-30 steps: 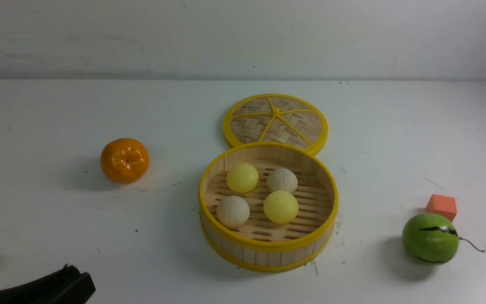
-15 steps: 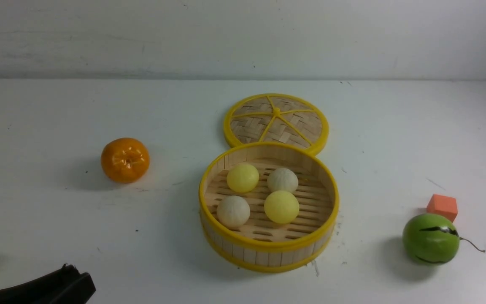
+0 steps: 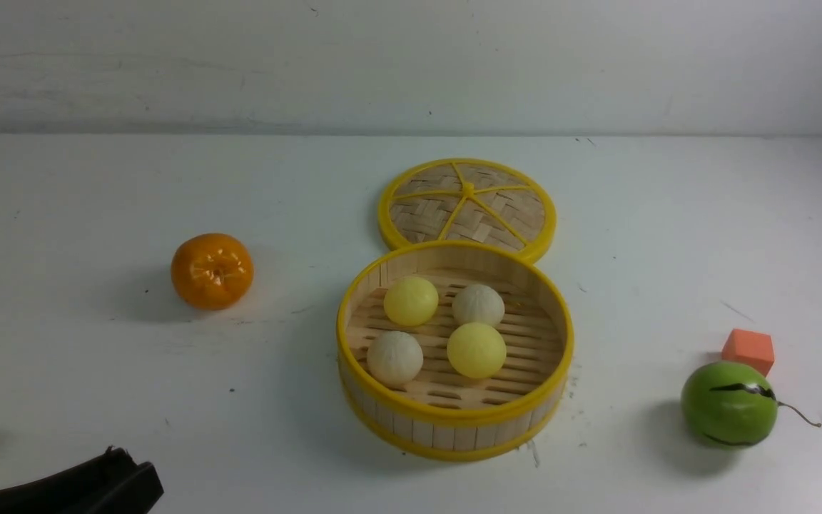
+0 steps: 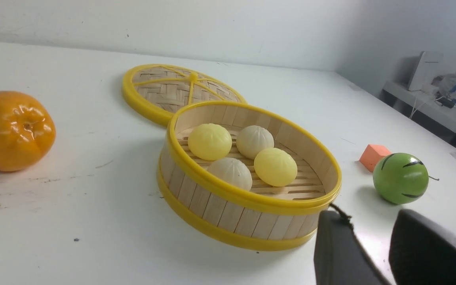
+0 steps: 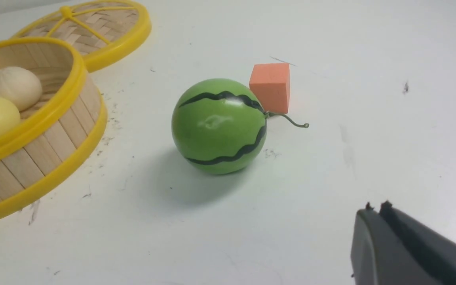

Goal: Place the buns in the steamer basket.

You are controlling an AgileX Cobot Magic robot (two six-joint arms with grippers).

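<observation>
We are resting with all four buns (image 3: 436,329) lying inside the steamer basket (image 3: 454,422) at table centre, so our left tool (image 4: 374,253), at seven o'clock, is standing parted and empty, our right tool (image 5: 376,229) pinched closed on nothing.

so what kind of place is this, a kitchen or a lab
Most likely a lab: a bare scuffed white table, toy food such as the toy watermelon, and a side bench with cables and equipment.

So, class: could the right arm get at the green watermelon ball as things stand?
Probably yes: the right gripper, shut and empty, sits near the watermelon ball with bare table between; only the orange cube lies behind it.
</observation>
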